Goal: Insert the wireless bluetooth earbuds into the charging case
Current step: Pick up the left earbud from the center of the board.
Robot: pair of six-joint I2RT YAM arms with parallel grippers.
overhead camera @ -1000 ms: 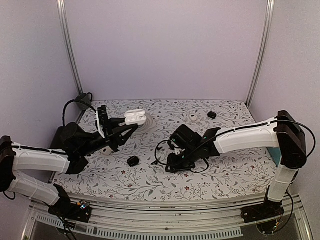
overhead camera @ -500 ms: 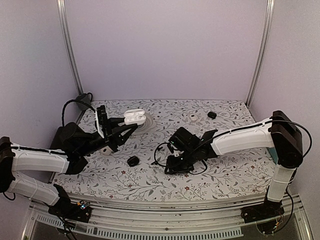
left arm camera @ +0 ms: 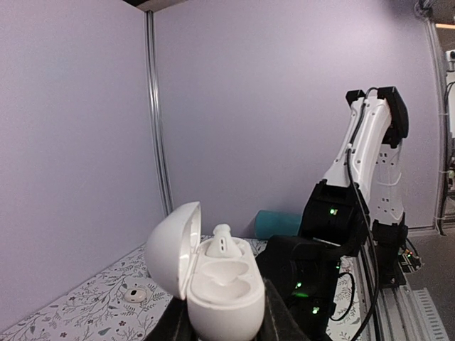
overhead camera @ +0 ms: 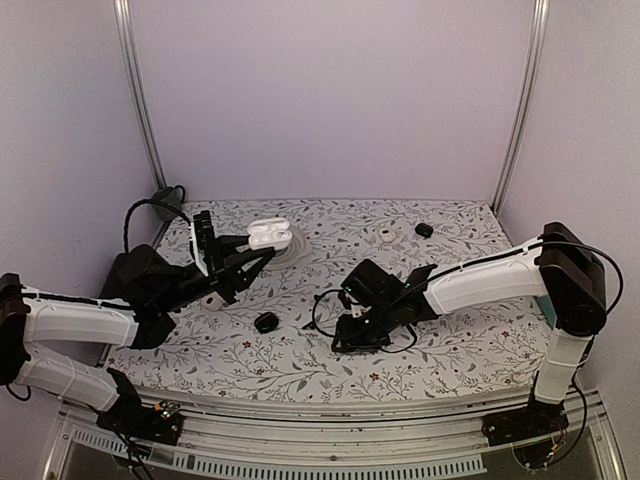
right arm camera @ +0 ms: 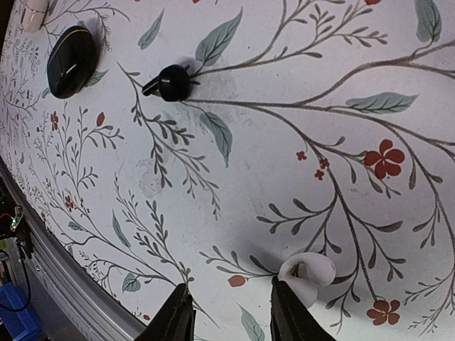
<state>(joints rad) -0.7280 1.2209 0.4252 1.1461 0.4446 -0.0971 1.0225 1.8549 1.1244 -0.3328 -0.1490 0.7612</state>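
Note:
My left gripper is shut on the white charging case and holds it up with the lid open. One white earbud sits in the case's far slot, and the near slot is bare. In the top view the case hangs over the table's back left. My right gripper is open, low over the patterned table, with only bare table between its fingers. A white earbud lies on the table against the outer side of the right fingertip.
A black oval case and a small black bit lie ahead of the right gripper. A small white piece and a black bit sit near the back wall. A teal object is at the right edge.
My right gripper has shifted slightly toward the near edge and lower over the table. The left arm and the case have not moved.

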